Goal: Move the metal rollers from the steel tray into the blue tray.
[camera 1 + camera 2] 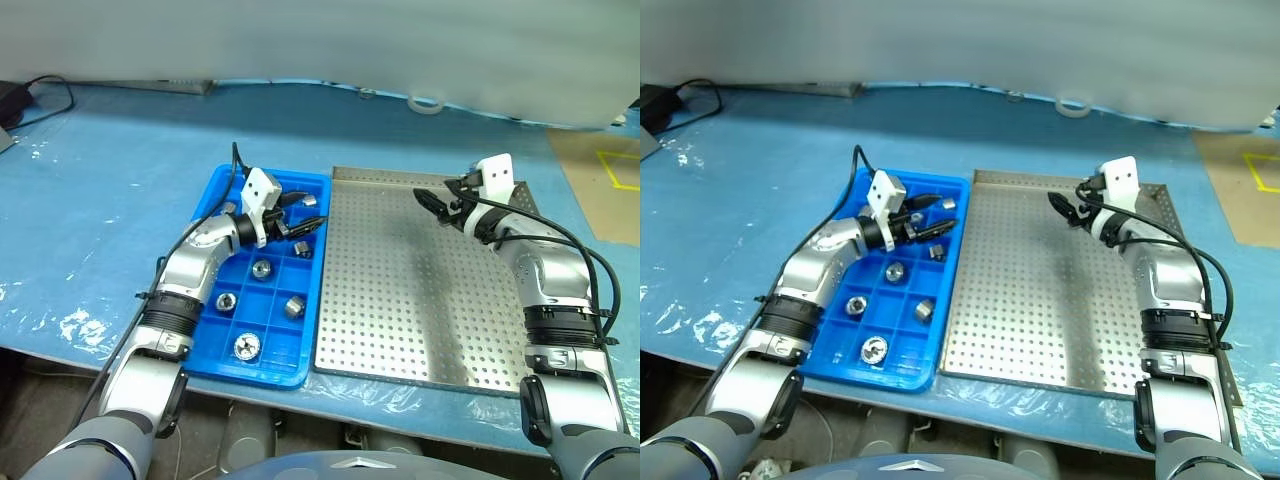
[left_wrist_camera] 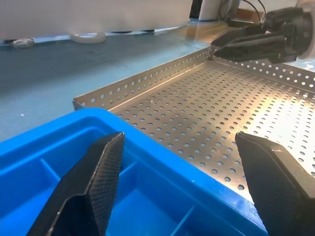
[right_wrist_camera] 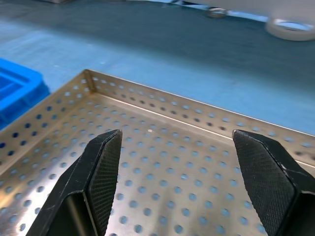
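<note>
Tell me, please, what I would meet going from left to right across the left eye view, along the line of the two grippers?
Blue-covered table → blue tray → left gripper, open over the blue tray → bare middle of the steel tray → right gripper, open over the steel tray → brown board with yellow tape.

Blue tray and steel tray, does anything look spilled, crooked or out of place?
Nothing stands out. The metal rollers sit inside separate compartments of the blue tray, none spilled on the table. The steel tray lies flat beside it, with no rollers on it.
</note>
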Robot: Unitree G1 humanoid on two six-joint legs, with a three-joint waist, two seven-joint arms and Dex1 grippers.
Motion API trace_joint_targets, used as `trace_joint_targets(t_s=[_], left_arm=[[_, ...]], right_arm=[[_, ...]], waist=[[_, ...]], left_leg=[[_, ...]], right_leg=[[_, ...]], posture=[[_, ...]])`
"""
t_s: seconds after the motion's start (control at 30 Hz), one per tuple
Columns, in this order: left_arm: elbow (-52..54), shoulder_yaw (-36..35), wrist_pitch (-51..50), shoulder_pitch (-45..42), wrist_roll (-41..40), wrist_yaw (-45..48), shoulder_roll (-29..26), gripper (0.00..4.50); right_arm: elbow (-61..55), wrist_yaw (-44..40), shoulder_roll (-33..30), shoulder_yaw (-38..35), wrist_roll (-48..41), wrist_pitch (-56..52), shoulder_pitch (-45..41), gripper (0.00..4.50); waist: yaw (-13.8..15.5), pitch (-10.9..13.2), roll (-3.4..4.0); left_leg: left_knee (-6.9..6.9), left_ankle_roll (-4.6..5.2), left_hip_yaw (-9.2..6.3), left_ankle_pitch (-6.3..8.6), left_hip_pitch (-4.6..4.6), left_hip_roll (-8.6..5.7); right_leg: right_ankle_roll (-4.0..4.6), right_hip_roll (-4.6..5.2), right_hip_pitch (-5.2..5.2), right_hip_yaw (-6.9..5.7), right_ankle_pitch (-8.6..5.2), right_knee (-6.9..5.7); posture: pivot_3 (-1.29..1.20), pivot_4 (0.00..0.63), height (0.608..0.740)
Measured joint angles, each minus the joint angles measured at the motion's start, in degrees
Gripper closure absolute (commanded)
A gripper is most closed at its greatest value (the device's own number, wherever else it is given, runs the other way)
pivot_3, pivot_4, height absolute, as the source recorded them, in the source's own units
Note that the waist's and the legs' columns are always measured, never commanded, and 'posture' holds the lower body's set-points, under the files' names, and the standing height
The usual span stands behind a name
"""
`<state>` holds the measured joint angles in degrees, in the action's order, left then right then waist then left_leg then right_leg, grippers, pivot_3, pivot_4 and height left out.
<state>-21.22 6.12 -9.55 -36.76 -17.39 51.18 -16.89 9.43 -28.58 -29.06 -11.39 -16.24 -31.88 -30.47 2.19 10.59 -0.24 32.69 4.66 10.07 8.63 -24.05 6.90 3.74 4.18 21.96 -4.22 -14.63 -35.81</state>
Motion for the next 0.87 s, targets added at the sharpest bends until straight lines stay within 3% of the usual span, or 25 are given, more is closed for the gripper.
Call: trace_joint_targets(t_s=[0.87], left_arm=[[-0.3, -0.7, 1.0, -0.8, 0.9, 2.9, 0.1, 0.69]], right_arm=[[-5.7, 3.5, 0.9, -0.4, -1.7, -5.7, 3.6, 0.76]], waist=[[0.0, 0.0, 0.17]], left_leg=[[0.31, 0.00, 0.02, 0.19, 0.03, 0.03]], right_leg=[[-0.01, 0.03, -0.22, -0.02, 0.04, -0.03]], posture=[[-0.16, 0.150, 0.740]])
